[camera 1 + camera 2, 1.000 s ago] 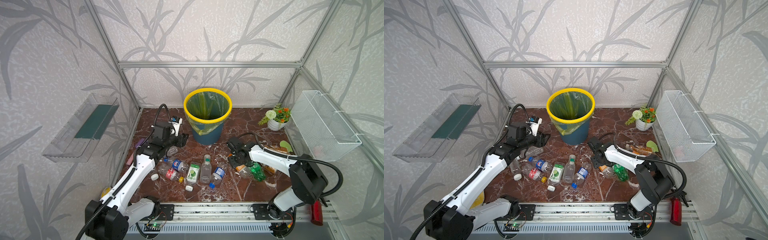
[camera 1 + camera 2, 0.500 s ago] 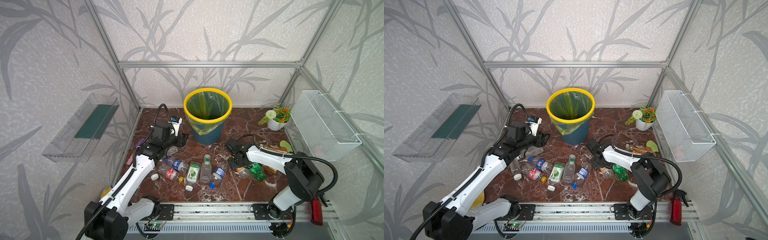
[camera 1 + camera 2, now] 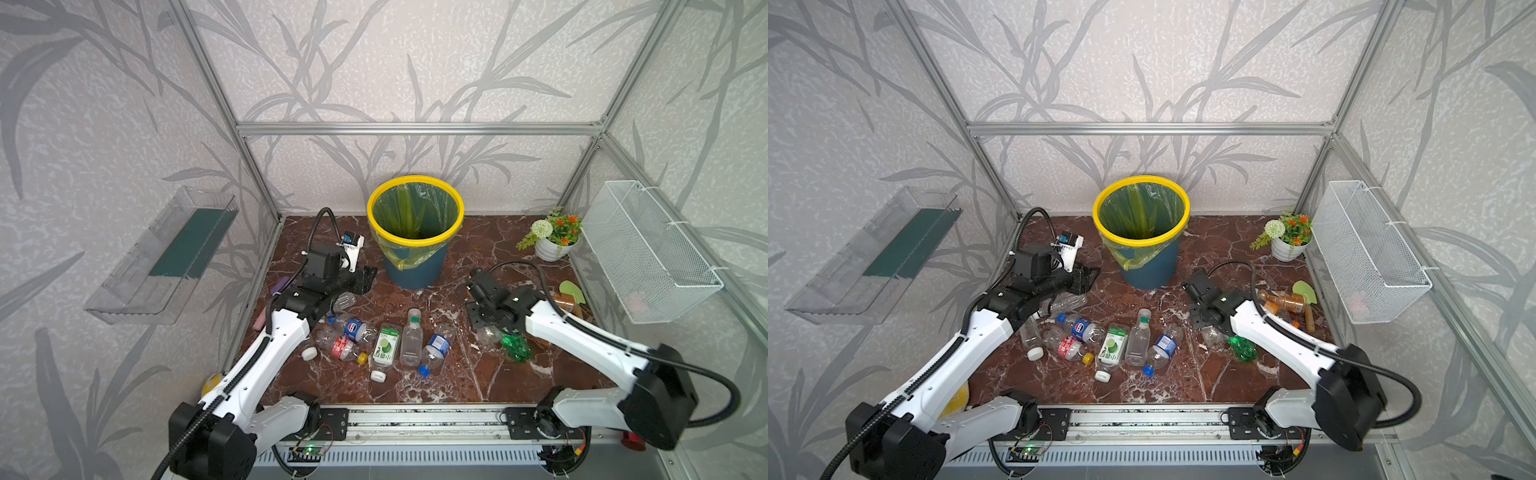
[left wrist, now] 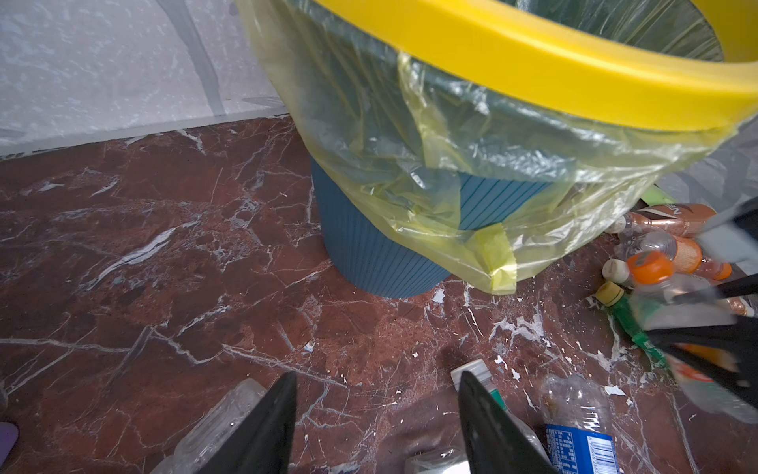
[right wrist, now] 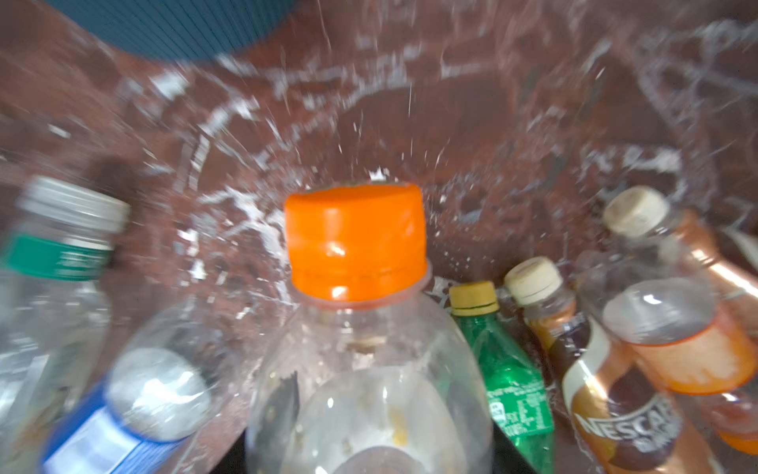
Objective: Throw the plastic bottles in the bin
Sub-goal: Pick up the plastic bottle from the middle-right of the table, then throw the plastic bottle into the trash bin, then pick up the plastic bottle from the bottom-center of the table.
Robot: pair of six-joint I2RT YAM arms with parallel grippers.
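Presently, the right gripper (image 3: 482, 324) was recorded clamped on an orange-capped bottle (image 5: 357, 246) at right, presumably bound for the far-centre bin (image 3: 415, 245). The left gripper (image 4: 376, 379) was held apart, empty, over other plastic bottles (image 3: 411, 340).

The right hand (image 3: 481, 325) has closed. Its fingers, set partly apart in the earlier pictures, now clamp the clear orange-capped bottle (image 5: 369, 361) that lies on the desk right of centre. The right arm's elbow (image 3: 660, 395) has swung outward and lower, toward the near right corner of the desk, so the forearm now slopes at a flatter angle.
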